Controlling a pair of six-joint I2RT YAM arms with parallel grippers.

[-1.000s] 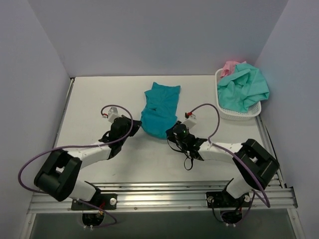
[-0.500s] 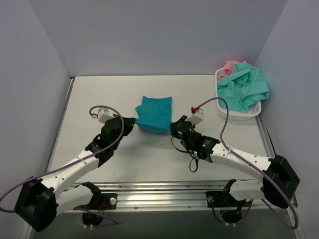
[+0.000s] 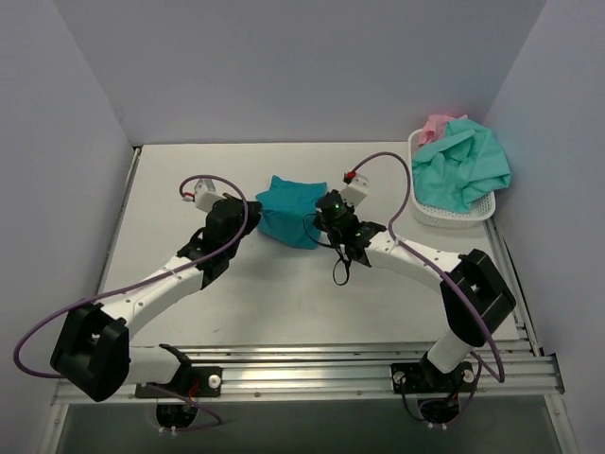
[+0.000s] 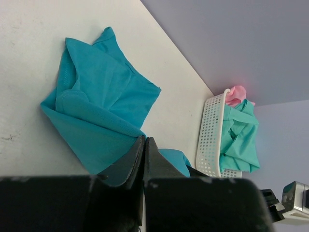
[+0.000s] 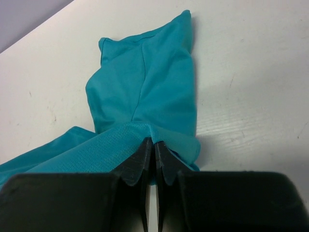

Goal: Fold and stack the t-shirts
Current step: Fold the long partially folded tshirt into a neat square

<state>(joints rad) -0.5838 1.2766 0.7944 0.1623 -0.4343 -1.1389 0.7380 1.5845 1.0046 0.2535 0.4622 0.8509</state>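
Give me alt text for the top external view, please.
The left claw and right claw pinch opposite sides of a bunched teal-blue t-shirt in the middle of the table. At far right, a white basket holds a mint-green shirt and a pink shirt.

1. Readable text, labels, brand names, numbers, signs: none in any view.
2. Left white wrist module (image 3: pixel 197 194), mounted on the left arm: its faces are too small in the top view for any marking to be made out.
3. Right white wrist module (image 3: pixel 355 192), mounted on the right arm: too small in the top view, and at the corner of the left wrist view it is blurred; no characters can be read.
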